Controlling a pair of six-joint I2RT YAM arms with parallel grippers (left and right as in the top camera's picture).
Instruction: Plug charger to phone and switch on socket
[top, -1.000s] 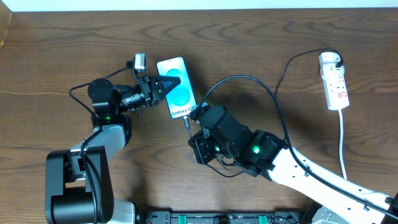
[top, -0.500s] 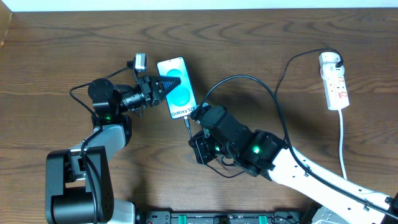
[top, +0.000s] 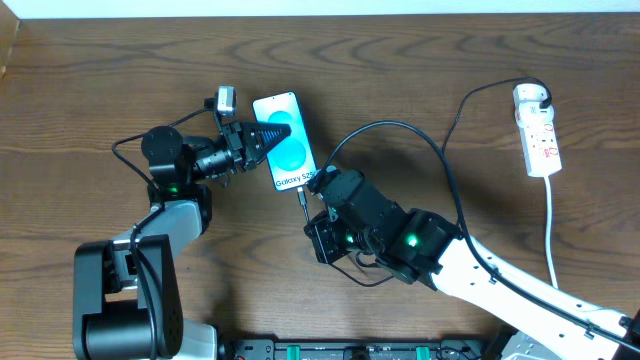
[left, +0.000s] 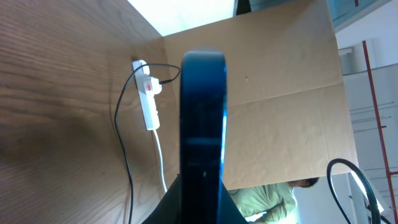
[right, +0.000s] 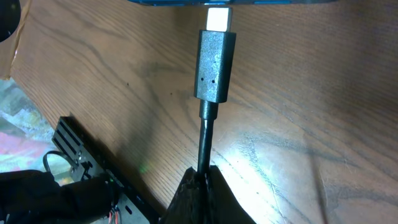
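The phone is held up above the wooden table with its blue screen lit. My left gripper is shut on it from the left side; in the left wrist view the phone's dark edge stands between the jaws. My right gripper is shut on the charger's black cable just behind the connector. The connector's silver tip touches the phone's bottom edge. The cable arcs right to the white plug adapter in the socket, a white power strip at far right.
The socket's white cord runs down toward the table's front edge. A cardboard wall stands beyond the table in the left wrist view, where the socket also shows. A black rail lies along the front edge.
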